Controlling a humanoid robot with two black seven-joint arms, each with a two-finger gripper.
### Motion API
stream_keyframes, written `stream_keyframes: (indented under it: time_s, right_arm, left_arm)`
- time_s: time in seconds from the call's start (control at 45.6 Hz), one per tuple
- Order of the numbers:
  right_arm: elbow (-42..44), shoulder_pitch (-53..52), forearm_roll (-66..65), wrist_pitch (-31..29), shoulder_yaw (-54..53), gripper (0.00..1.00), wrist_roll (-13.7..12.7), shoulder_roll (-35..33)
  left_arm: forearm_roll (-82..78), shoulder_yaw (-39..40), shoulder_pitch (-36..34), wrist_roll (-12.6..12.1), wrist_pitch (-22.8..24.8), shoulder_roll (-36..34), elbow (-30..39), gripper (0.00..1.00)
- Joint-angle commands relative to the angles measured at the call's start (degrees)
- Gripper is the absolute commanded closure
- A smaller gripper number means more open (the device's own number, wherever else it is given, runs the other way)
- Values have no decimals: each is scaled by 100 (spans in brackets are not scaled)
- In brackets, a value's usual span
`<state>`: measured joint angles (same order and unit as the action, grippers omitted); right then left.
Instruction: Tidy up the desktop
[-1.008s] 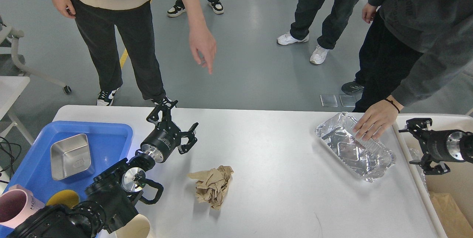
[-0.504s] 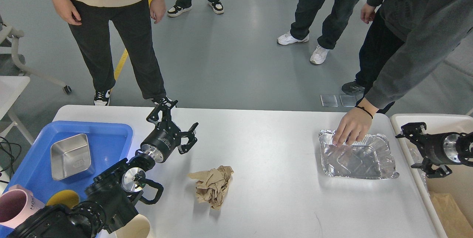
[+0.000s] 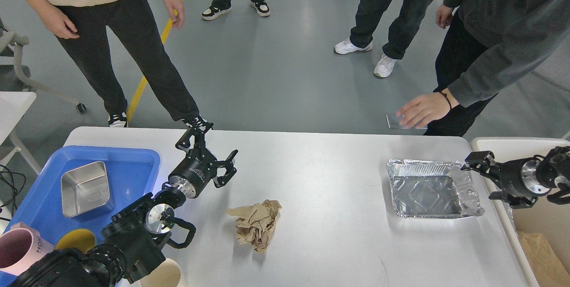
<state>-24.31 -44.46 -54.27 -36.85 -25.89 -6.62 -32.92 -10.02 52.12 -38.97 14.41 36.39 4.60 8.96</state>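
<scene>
The white desktop (image 3: 320, 175) carries a crumpled brown paper wad (image 3: 256, 224) near its middle front and an empty foil tray (image 3: 432, 189) at the right. My left gripper (image 3: 209, 149) hovers open above the desktop's left part, up and left of the wad, holding nothing. At the desktop's right edge, my right gripper (image 3: 483, 180) stands open just beside the foil tray's right rim, with nothing between its fingers.
A blue plastic tray (image 3: 129, 166) at the left holds a steel square dish (image 3: 84, 187), a pink cup (image 3: 18, 251) and a yellow item (image 3: 75, 239). A white bin (image 3: 525, 144) with brown paper stands right of the desktop. Several people stand behind; one hand (image 3: 421, 109) hovers beyond the far edge.
The person's hand turned the foil tray square, let go and pulled back off the desktop. My right gripper moved left toward the tray's rim. The left arm barely moved.
</scene>
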Motion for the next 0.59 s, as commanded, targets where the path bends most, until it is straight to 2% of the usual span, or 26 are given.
stream_keyframes:
  time_s: [0.0,0.132,0.329,0.57]
  right_arm:
    - [5,-1,-321,38,242,0,275,23]
    - [40,-10,-532,152,708,0,530,75]
    - [189,-27,-778,890,1639,0,987,313]
    - [1155,-45,-778,1286,2439,2,1611,963]
  left_arm:
    - [9,9,47,0,8,-12,0,4]
    - [9,9,65,9,8,-21,0,4]
    - [9,9,100,9,17,-29,0,4]
    - [9,9,109,9,17,-29,9,4]
